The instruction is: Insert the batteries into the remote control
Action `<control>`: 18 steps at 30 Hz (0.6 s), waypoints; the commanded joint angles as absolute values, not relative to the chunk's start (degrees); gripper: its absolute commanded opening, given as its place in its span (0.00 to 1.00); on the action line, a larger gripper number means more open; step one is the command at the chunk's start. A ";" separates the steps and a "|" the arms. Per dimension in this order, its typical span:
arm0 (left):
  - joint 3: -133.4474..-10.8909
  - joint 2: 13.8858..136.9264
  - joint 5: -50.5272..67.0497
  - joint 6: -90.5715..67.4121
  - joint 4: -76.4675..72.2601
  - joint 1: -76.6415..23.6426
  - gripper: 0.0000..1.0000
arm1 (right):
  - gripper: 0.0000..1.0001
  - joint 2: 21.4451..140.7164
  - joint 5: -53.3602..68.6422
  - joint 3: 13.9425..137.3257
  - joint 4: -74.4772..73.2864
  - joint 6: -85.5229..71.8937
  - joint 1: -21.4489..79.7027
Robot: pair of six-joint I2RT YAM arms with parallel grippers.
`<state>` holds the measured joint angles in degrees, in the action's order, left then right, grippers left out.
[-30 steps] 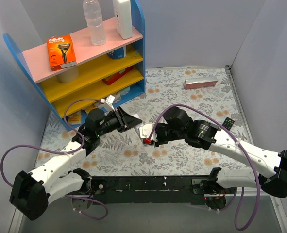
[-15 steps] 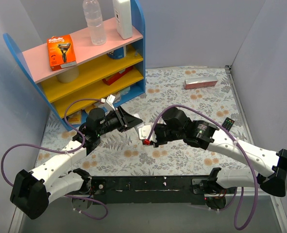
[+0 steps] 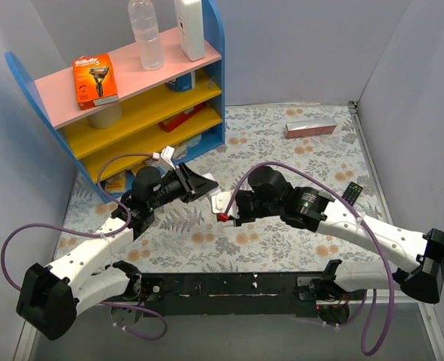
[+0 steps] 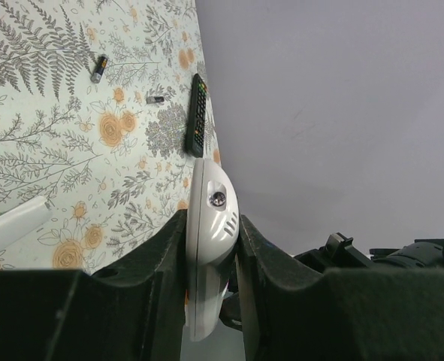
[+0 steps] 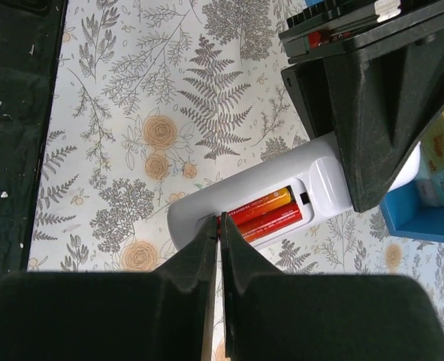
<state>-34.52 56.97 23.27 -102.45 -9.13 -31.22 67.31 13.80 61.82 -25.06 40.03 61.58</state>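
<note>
The top camera sits high behind the arm bases [image 3: 237, 286], faces down and forward, and covers the whole table [image 3: 297, 158] from afar. The left wrist camera looks past its fingers [image 4: 150, 286] across the table towards a wall [image 4: 342, 113]. The right wrist camera looks down at close range. All three views share the remote [image 3: 220, 201].

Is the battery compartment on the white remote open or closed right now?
Open. The right wrist view shows the white remote with its bay uncovered and two red batteries lying side by side inside.
</note>
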 commanded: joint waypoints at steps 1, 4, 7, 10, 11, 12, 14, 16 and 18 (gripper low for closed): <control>-35.42 55.46 27.07 -108.72 -17.13 -32.08 0.00 | 0.08 69.61 10.64 59.59 -18.81 37.88 61.79; -35.16 55.20 26.98 -109.42 -17.75 -32.17 0.00 | 0.08 70.57 10.02 59.06 -17.14 36.74 61.79; -34.72 54.85 26.89 -109.77 -18.02 -32.17 0.00 | 0.08 71.80 10.28 59.41 -16.79 34.82 61.79; -34.37 54.06 26.11 -108.20 -17.41 -32.08 0.00 | 0.09 73.30 10.63 60.20 -17.66 32.10 61.79; -34.19 53.53 24.89 -107.15 -16.62 -32.17 0.00 | 0.09 73.47 9.94 60.81 -18.01 31.04 61.87; -34.28 53.09 23.92 -105.75 -14.61 -32.17 0.00 | 0.09 73.82 9.76 61.17 -18.45 30.07 61.79; -33.75 52.47 20.24 -100.56 -11.62 -32.17 0.00 | 0.11 73.48 9.58 61.96 -18.99 27.08 61.79; -32.79 51.51 17.94 -96.44 -8.97 -32.08 0.00 | 0.14 72.08 9.41 61.96 -17.59 24.54 61.79; -31.12 51.07 15.91 -95.28 -8.18 -32.08 0.00 | 0.17 71.11 8.97 62.57 -17.31 20.58 61.70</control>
<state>-32.08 55.20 19.07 -99.02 -6.46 -31.48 72.23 10.39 60.86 -16.58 28.62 61.63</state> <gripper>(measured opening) 0.259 0.138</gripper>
